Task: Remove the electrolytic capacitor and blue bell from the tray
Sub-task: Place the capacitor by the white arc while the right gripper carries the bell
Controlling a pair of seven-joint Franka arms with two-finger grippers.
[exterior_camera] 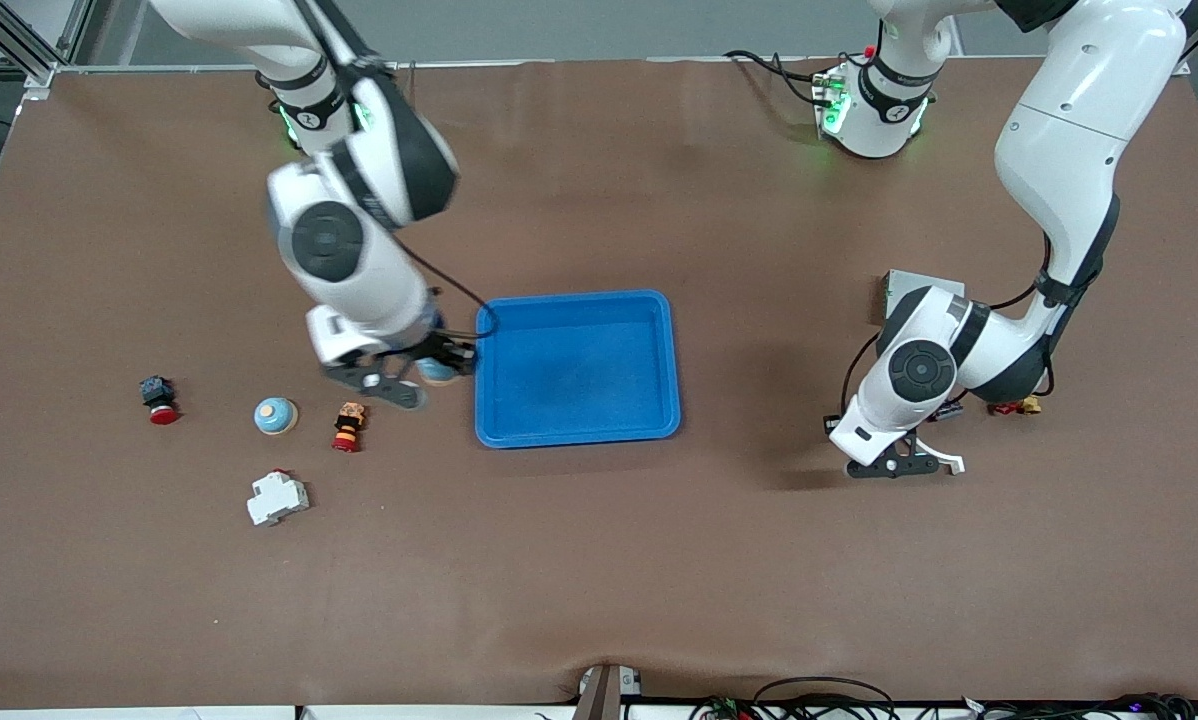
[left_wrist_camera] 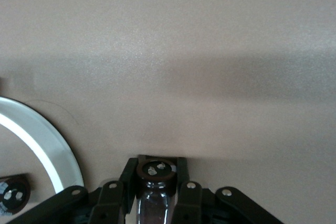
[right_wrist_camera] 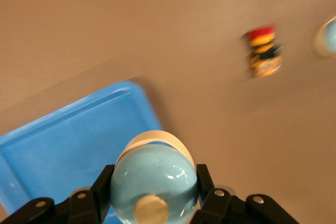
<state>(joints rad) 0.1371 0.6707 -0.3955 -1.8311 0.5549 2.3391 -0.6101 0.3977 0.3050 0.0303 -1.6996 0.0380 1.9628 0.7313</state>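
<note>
Brown table (exterior_camera: 599, 560) with blue tray (exterior_camera: 577, 432), spare bell (exterior_camera: 275, 415), white breaker (exterior_camera: 277, 498)

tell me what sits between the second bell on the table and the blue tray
In the front view, a red, yellow and black button switch stands between the bell and the tray.

2 bells: one held (right_wrist_camera: 154, 179), one on table (exterior_camera: 275, 415). 2 capacitors: one held (left_wrist_camera: 155, 182), another nearby (left_wrist_camera: 13, 195). 1 blue tray (exterior_camera: 577, 300). 2 push buttons (exterior_camera: 160, 398) (exterior_camera: 349, 426). 1 white breaker (exterior_camera: 277, 497). 2 arms.
</note>
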